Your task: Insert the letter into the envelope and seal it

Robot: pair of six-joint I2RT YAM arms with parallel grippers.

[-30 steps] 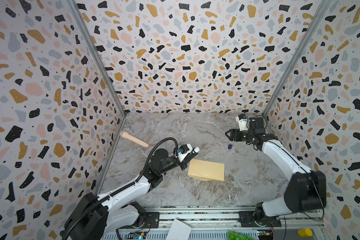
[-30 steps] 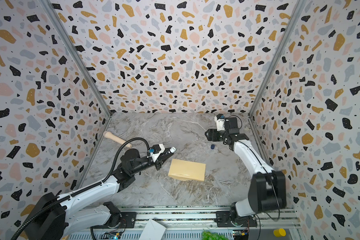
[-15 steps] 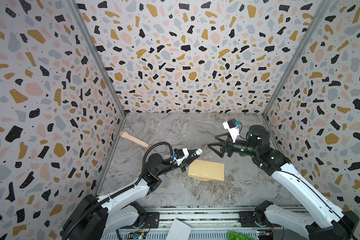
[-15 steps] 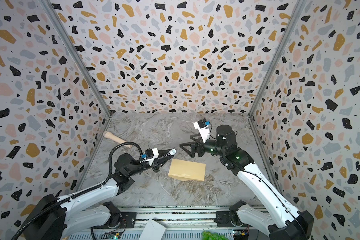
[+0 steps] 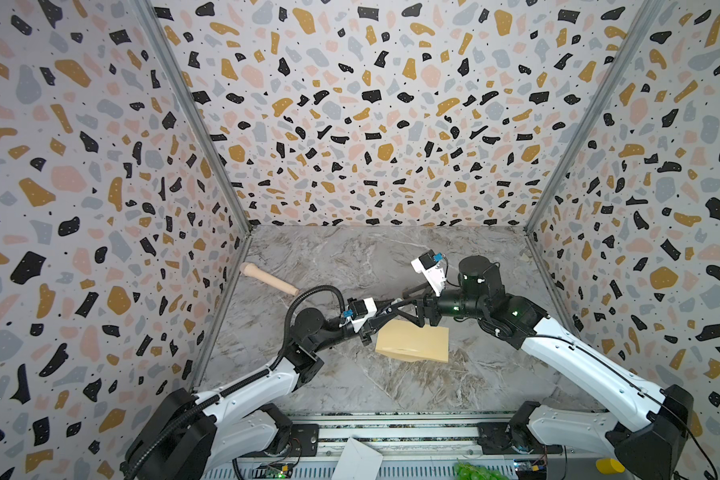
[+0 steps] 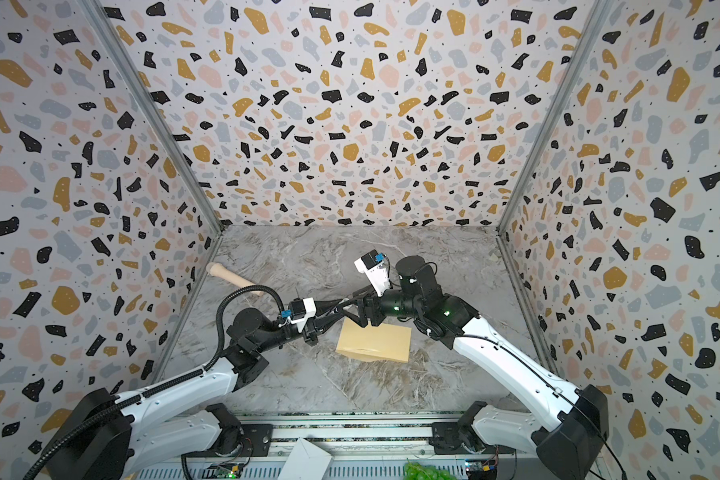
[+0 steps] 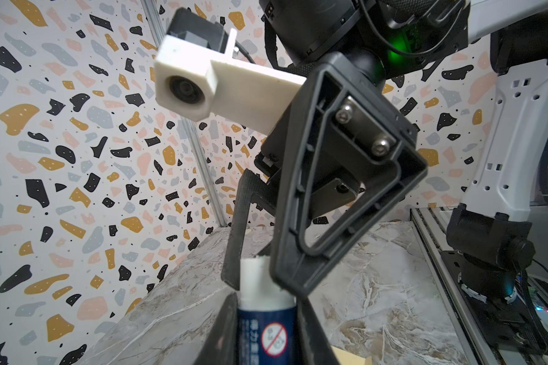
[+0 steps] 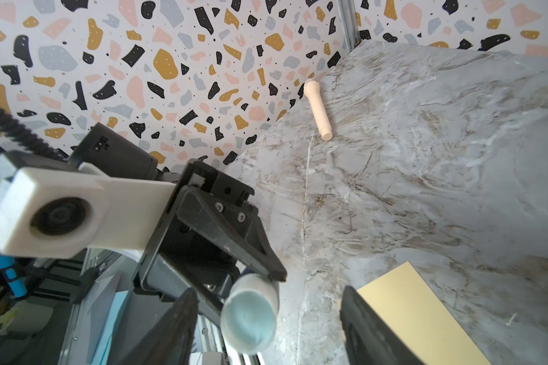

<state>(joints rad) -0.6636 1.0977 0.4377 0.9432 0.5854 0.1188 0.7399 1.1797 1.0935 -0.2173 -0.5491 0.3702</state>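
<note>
The tan envelope (image 5: 412,340) (image 6: 375,343) lies flat on the marble floor near the middle; one corner of it shows in the right wrist view (image 8: 415,313). The letter lies beyond the front rail. My left gripper (image 5: 385,311) (image 7: 265,316) is shut on a glue stick (image 7: 266,325) with a blue body and a white end (image 8: 249,313), held above the envelope's far left corner. My right gripper (image 5: 402,301) (image 8: 266,316) meets it head-on, jaws open and straddling the stick's white end with a gap on one side.
A wooden handle (image 5: 269,279) (image 8: 317,109) lies by the left wall at the back. The white letter and something green (image 5: 474,471) sit beyond the front rail. Patterned walls close in three sides.
My right arm has swung from the back right corner to the middle, bringing its jaws around the glue stick's end. The left gripper has shifted slightly, still holding the stick.
</note>
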